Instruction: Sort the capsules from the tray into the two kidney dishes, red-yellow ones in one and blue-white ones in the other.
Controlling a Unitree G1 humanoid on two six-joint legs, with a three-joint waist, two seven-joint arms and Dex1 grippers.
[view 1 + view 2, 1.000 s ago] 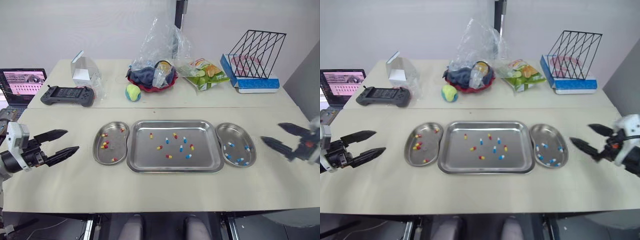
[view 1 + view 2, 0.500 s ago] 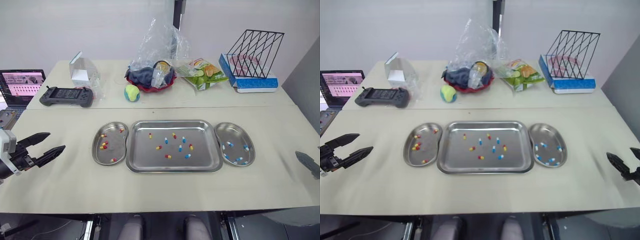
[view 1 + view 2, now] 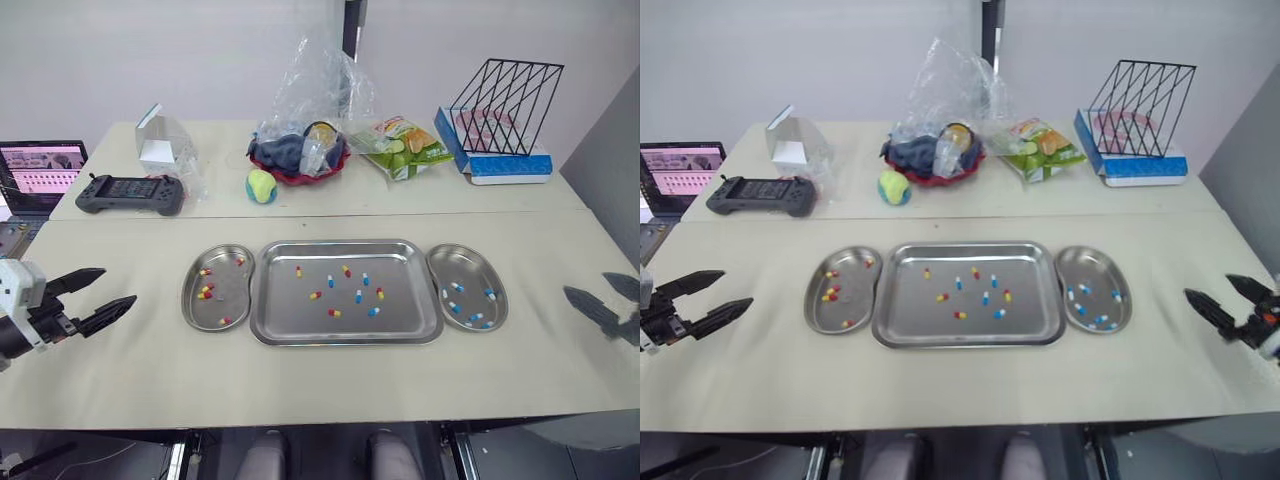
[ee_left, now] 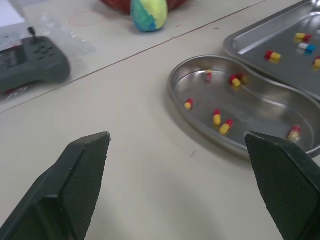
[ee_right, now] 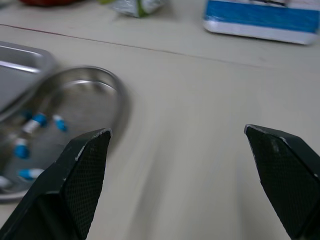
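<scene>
A: Near edge first. Left tool (image 3: 118, 286), low left of frame: spread wide, holding nothing, well apart from the dishes. Right tool (image 3: 586, 286), right edge: also spread, empty.

B: Task items?

A: Mid-frame on the bench (image 3: 320, 385). Tray (image 3: 345, 336) in the centre, with a handful of loose capsules (image 3: 358, 296), red-yellow & blue-white mixed. Left dish (image 3: 236, 296) sits just beside the tray, w/ red-yellow only. Right dish (image 3: 470, 274) sits just beside the tray on the other side, w/ blue-white only.

B: What could go wrong?

A: My read:
- Capsules are small and rounded on slick steel. They'd prob. roll or squirt out if a pinch lands off-centre.
- In the tray's right half the two colours lie near each other. A wide grab could take two or nudge a neighbour, putting the wrong colour in a dish.
- Tray & dish rims are raised. A low approach from the side could clip one and shove it.
- Both tools start far out. A long reach leaves more room for aim error.

B: Back of frame?

A: Upper part has a controller (image 3: 130, 193), ball (image 3: 262, 185), bagged bowl (image 3: 303, 155), snack pack (image 3: 405, 145) and wire rack (image 3: 505, 95). All are well apart from the tray, so interference is unlikely.
</scene>
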